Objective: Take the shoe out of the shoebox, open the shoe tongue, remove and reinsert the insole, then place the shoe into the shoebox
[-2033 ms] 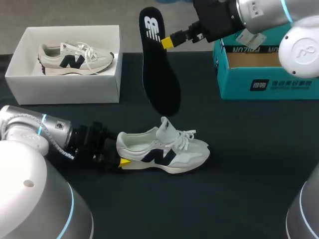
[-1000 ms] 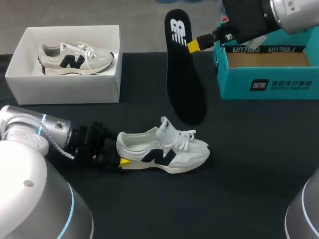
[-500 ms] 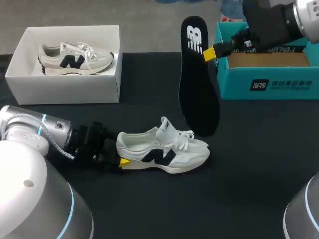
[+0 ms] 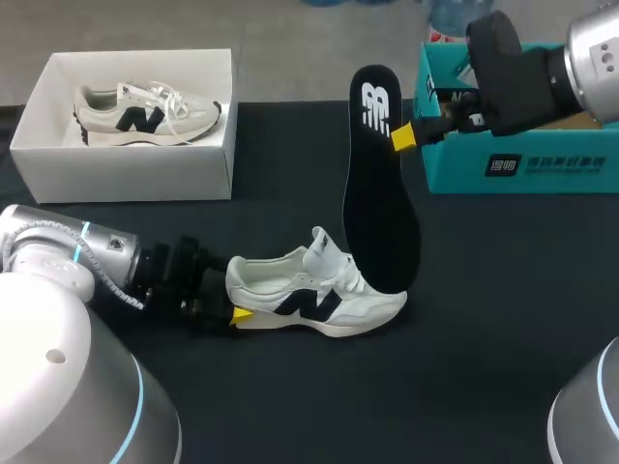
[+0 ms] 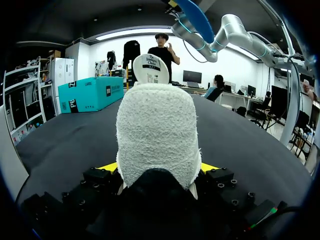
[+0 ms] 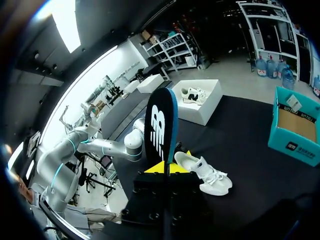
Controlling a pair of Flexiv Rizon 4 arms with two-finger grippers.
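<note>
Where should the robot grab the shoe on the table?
By the heel, coming from behind. The shoe stands upright with its narrow heel toward the left gripper, which clamps its two sides.

Above the shoe (image 4: 314, 295), insole (image 4: 379, 184); shoebox (image 4: 542, 166) behind

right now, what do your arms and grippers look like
Both arms are rounded silver-grey tubes with light-blue rings at the joints. The left arm carries a ribbed grey cable into a black wrist; the right arm also ends in a black wrist. The jaws are black with bright yellow tips.
</note>
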